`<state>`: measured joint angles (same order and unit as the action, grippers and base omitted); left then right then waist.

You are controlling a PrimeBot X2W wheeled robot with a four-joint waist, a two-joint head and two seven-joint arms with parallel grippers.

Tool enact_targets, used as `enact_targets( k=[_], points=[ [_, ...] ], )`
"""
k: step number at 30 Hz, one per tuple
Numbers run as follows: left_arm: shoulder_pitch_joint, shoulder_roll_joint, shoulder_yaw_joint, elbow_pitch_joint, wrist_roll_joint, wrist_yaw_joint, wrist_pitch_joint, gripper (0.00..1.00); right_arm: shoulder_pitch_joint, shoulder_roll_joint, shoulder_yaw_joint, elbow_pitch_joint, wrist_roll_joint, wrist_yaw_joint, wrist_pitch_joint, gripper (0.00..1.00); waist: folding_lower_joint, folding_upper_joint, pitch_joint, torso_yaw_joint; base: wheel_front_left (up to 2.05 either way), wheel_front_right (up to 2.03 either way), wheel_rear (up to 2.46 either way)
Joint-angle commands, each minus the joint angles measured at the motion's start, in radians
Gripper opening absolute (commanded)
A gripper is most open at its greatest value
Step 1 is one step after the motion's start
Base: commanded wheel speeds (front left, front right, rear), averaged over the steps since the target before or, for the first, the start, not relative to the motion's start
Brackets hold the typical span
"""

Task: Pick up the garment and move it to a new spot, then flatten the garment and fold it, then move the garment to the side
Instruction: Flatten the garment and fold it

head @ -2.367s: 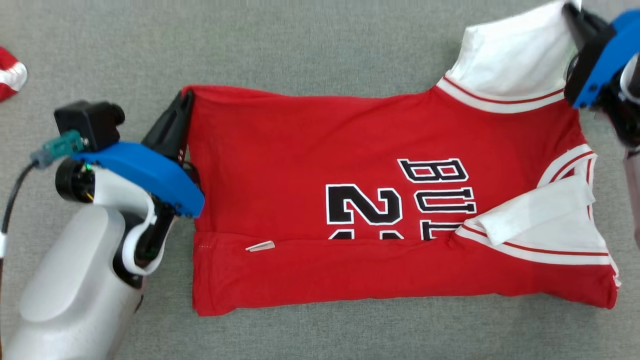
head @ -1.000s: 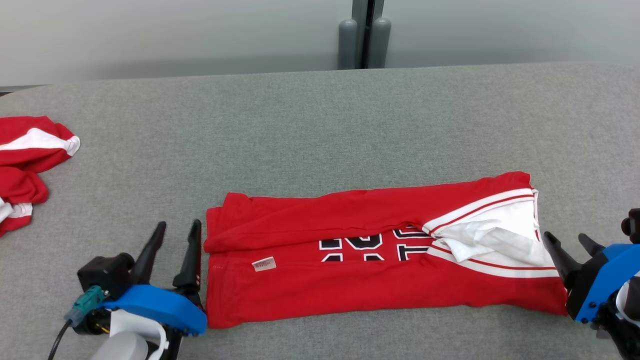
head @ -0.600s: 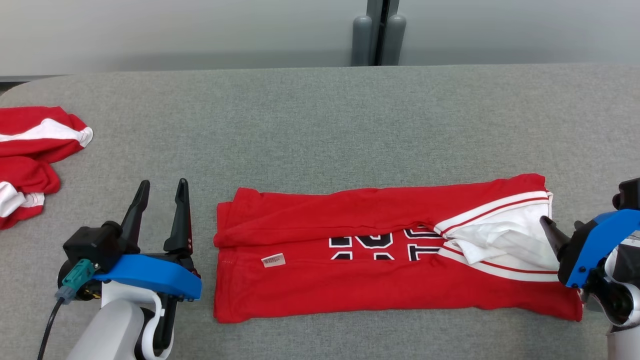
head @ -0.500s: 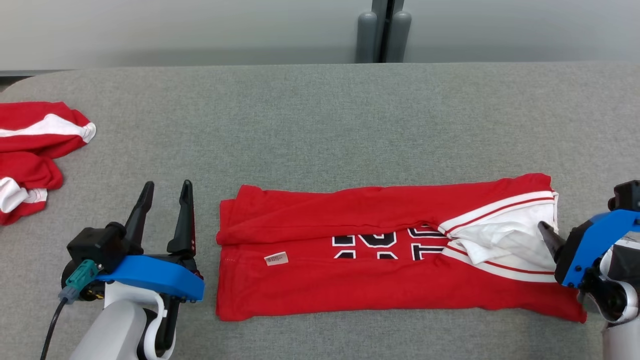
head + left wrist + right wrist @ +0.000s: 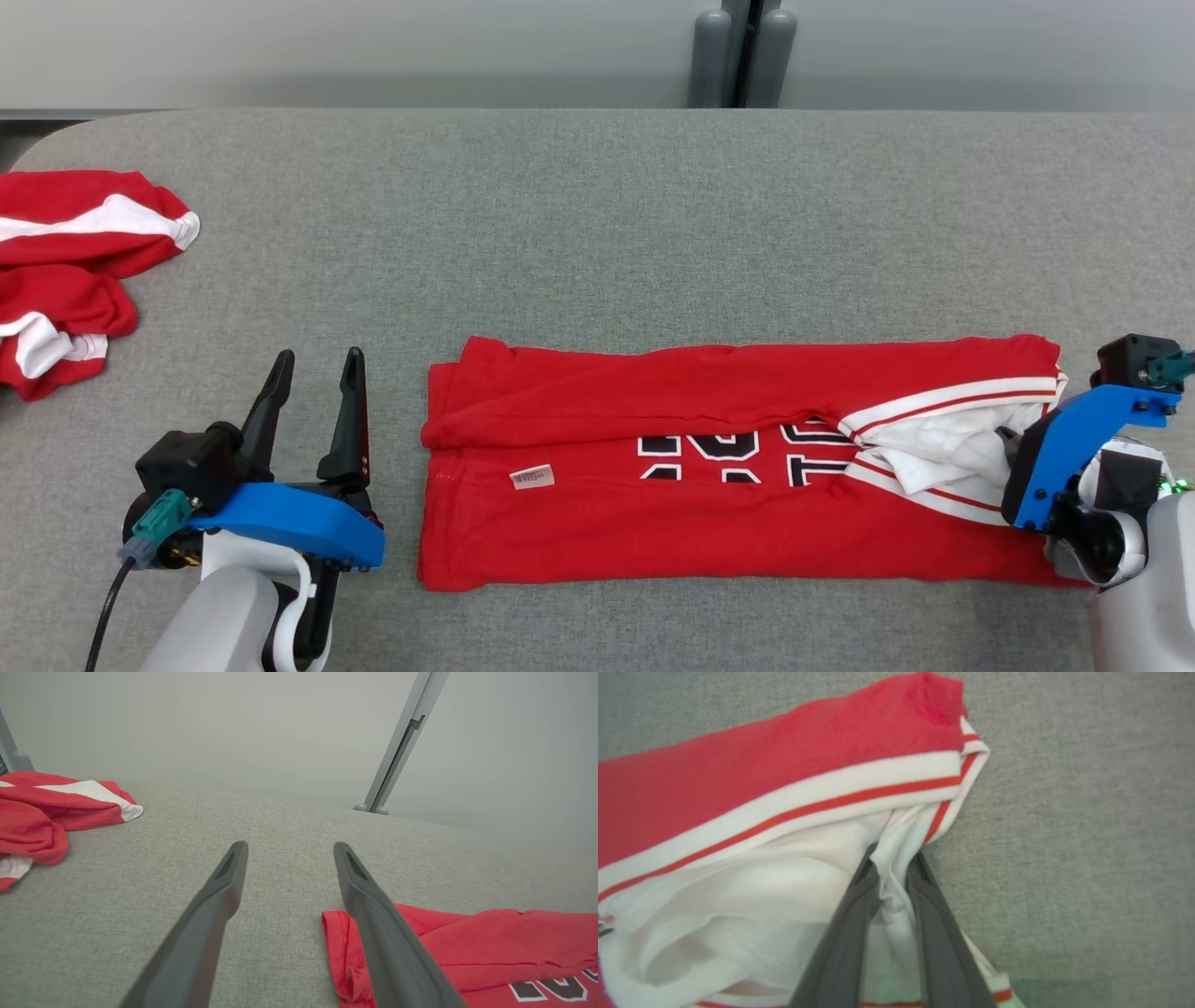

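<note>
Two grippers, one busy: my right gripper [image 5: 894, 855] pinches what looks like white lining at the end of the garment [image 5: 709, 541] on the grey table [image 5: 597, 215], left gripper [image 5: 317, 359] gaping empty beside the hem, so I'd lift low and carry that end squarely across.

- Ahead of the left gripper [image 5: 319, 357], whose fingers are spread, bare grey table [image 5: 579, 224] runs to the far edge.
- Beyond that edge, ahead and to its right, a grey post [image 5: 742, 56] stands against the wall.
- Just beside its right finger lies the hem end of the garment [image 5: 709, 532], close but apart.
- Well to its left and ahead lies a crumpled pile [image 5: 65, 271], with a wide bare strip between.
- The right gripper [image 5: 895, 854] pinches white cloth. In the right wrist view the garment bunches left of its fingers, with open table to the right.
</note>
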<state>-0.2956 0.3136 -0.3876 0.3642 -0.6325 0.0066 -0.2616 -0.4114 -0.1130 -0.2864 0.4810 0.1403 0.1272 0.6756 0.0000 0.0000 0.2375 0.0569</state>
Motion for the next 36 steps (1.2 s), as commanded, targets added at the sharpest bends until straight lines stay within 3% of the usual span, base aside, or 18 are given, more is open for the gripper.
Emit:
enact_targets(
  k=[1, 10, 17, 21, 28, 36],
  points=[
    [-0.011, 0.001, 0.008, 0.004, 0.005, -0.005, -0.005, 1.00, 0.031, 0.037, 0.026, 0.033, 0.012, 0.006, 0.008, 0.00, 0.0000, 0.0000, -0.002, -0.001, 0.00, 0.00, 0.00],
    [0.029, 0.006, 0.015, 0.001, 0.005, -0.001, -0.004, 1.00, 0.034, -0.067, 0.027, -0.076, 0.040, 0.004, -0.017, 0.00, 0.0000, 0.0000, -0.039, -0.030, 0.00, 0.00, 0.00],
    [0.043, 0.007, 0.011, 0.006, 0.000, -0.006, -0.005, 1.00, 0.058, -0.162, -0.063, -0.145, 0.000, 0.004, 0.006, 0.00, 0.0000, 0.0000, -0.066, -0.036, 0.00, 0.00, 0.00],
    [0.049, 0.008, 0.012, 0.010, -0.003, -0.010, -0.005, 1.00, 0.067, -0.176, -0.108, -0.208, -0.038, 0.004, 0.031, 0.00, 0.0000, 0.0000, -0.080, -0.041, 0.00, 0.00, 0.00],
    [0.066, 0.005, 0.001, 0.005, -0.001, -0.001, 0.002, 1.00, 0.081, -0.115, -0.071, -0.298, -0.050, 0.004, 0.088, 0.00, 0.0000, 0.0000, -0.107, -0.045, 0.00, 0.00, 0.00],
    [0.075, 0.016, -0.002, -0.005, -0.008, -0.001, 0.006, 1.00, 0.074, -0.027, 0.202, -0.410, 0.023, 0.004, 0.118, 0.00, 0.0000, 0.0000, -0.118, -0.054, 0.00, 0.00, 0.00]
  ],
)
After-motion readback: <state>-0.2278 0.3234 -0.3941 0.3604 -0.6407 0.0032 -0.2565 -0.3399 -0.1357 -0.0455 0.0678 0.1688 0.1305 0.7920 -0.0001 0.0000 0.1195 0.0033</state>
